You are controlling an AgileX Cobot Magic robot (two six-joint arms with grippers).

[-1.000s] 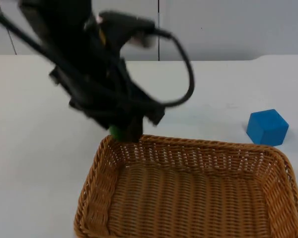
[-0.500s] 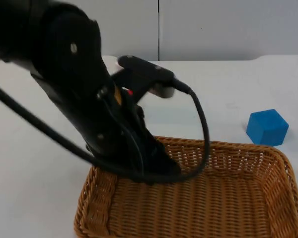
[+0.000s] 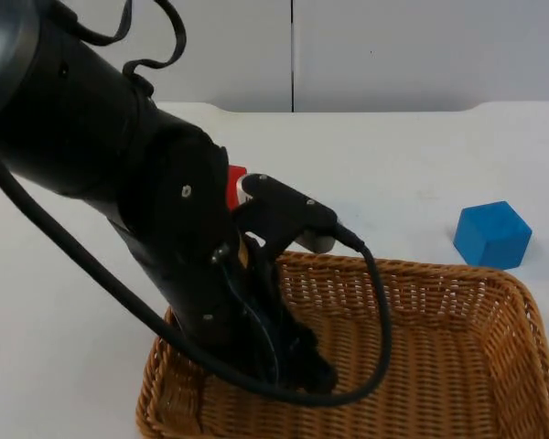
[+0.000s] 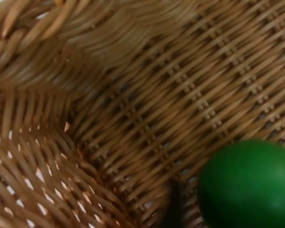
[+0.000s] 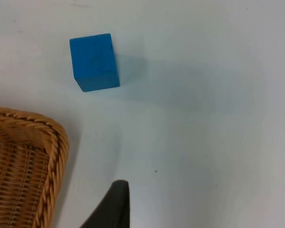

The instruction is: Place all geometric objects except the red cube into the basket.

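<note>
My left gripper (image 3: 306, 370) reaches down inside the wicker basket (image 3: 421, 271), near its left wall, and is open, having let go of a round green object (image 4: 249, 185) on the woven floor (image 4: 133, 95). The arm hides the gripper's tip in the top view. A blue cube (image 3: 492, 234) sits on the table beyond the basket's far right corner, also seen as the blue cube (image 5: 94, 61) in the right wrist view. My right gripper (image 5: 111, 206) waits above bare table beside the basket's corner (image 5: 45, 142). A red cube (image 3: 235, 183) peeks out behind the left arm.
The white table top (image 3: 403, 155) runs back to the grey partition wall (image 3: 393, 55). The basket stands at the front of the table, and the left arm covers its left half.
The left arm has swung from behind the basket's far left corner forward and down into the basket, carrying the green object. The red cube has come into sight behind it.
</note>
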